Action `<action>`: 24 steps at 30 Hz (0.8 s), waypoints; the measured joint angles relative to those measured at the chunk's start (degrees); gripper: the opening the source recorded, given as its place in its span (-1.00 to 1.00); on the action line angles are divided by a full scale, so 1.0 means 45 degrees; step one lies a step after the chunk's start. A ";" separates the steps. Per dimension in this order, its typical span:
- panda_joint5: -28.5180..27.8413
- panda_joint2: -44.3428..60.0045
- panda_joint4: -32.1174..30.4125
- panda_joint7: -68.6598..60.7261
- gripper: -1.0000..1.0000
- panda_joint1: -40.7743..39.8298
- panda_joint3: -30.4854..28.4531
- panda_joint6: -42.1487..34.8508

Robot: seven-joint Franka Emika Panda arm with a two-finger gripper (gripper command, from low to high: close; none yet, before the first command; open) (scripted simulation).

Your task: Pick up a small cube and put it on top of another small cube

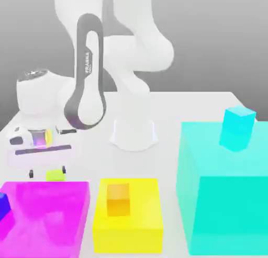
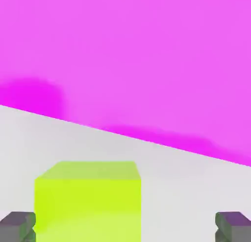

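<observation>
Lime-yellow, the small cube (image 1: 55, 175) is seen at the lower left of the exterior view, on the white tabletop (image 1: 172, 108) just above the magenta block (image 1: 47, 215). The pincer (image 1: 47, 172) is spread wide off-centre over it, one fingertip on each side, nothing held. A small sideways shift to centre it, then a straight descent, seems needed. An orange cube (image 1: 118, 199) sits on the yellow block (image 1: 127, 215); no containers are seen.
</observation>
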 joint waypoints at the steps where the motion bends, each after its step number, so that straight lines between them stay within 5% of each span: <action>1: 0.0384 0.0178 0.0033 -0.0284 0.00 -0.0319 0.0422 0.0131; 5: 0.1666 0.0896 0.0123 -0.1186 0.00 -0.1806 0.2271 0.0709; 6: 0.1846 0.1001 0.0134 -0.1316 -1.00 -0.2035 0.2552 0.0797; 14: 0.1594 0.0858 0.0120 -0.1144 -1.00 -0.1787 0.2229 0.0658; 24: -0.2378 -0.0902 -0.0216 0.1730 -1.00 0.0746 -0.1353 -0.0564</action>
